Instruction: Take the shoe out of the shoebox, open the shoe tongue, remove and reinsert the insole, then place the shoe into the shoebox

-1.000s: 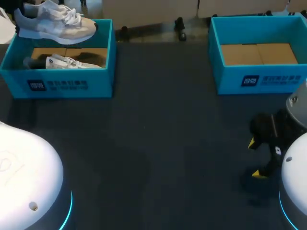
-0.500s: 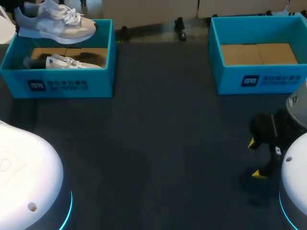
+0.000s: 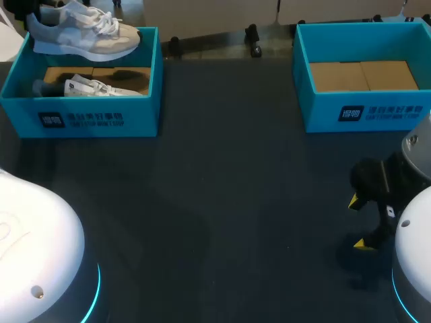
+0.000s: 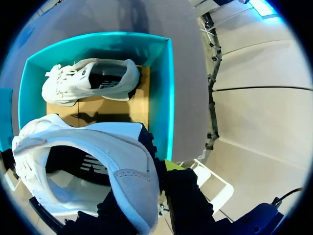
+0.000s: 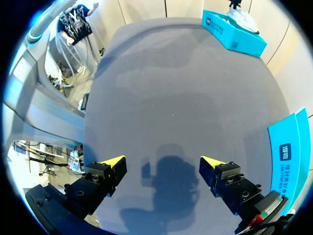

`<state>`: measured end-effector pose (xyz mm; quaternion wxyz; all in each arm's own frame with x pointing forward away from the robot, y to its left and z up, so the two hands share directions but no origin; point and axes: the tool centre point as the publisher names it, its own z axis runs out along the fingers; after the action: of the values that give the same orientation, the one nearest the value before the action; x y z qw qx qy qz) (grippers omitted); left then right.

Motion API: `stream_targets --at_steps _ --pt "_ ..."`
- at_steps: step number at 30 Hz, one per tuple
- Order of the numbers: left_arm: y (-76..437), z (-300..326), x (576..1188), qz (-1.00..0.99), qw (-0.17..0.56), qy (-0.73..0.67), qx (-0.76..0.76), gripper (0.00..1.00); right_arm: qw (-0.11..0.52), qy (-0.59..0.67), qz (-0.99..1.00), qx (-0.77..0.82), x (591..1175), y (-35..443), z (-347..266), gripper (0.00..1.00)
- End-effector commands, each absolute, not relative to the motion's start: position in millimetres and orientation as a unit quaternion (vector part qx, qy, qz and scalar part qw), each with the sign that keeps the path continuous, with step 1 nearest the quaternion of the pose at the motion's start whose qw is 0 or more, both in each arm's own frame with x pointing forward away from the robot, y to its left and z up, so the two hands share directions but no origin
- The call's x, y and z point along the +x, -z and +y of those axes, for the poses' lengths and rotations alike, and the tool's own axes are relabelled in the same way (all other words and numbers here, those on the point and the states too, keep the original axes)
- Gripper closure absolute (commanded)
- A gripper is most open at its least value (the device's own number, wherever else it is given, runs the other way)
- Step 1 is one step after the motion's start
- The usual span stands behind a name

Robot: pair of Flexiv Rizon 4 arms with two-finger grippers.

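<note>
One shoe (image 3: 84,33) hangs over shoebox (image 3: 81,120), seemingly gripped by left hand (image 4: 152,183).

The left shoebox (image 3: 141,101), at the far left corner of the table (image 3: 229,202), carries a square emblem and two lines of dark print on its front wall; the characters are too small to read. The right shoebox (image 3: 316,114), at the far right corner, carries the same marking. The shoe (image 4: 122,152) seen from the left wrist bears a white emblem on its dark insole.
</note>
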<state>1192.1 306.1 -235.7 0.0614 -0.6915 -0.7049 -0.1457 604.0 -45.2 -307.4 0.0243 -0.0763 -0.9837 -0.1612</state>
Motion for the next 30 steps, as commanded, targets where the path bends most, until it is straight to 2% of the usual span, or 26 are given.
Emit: stream_targets --at_steps 1,30 --pt "241 306 1204 -0.711 0.070 0.138 -0.686 1.00 0.022 0.160 -0.984 -0.077 602 308 -45 0.00" --pt "280 309 1180 -0.711 0.075 0.129 -0.687 1.00 0.022 0.160 -0.984 -0.077 602 308 -45 0.00"
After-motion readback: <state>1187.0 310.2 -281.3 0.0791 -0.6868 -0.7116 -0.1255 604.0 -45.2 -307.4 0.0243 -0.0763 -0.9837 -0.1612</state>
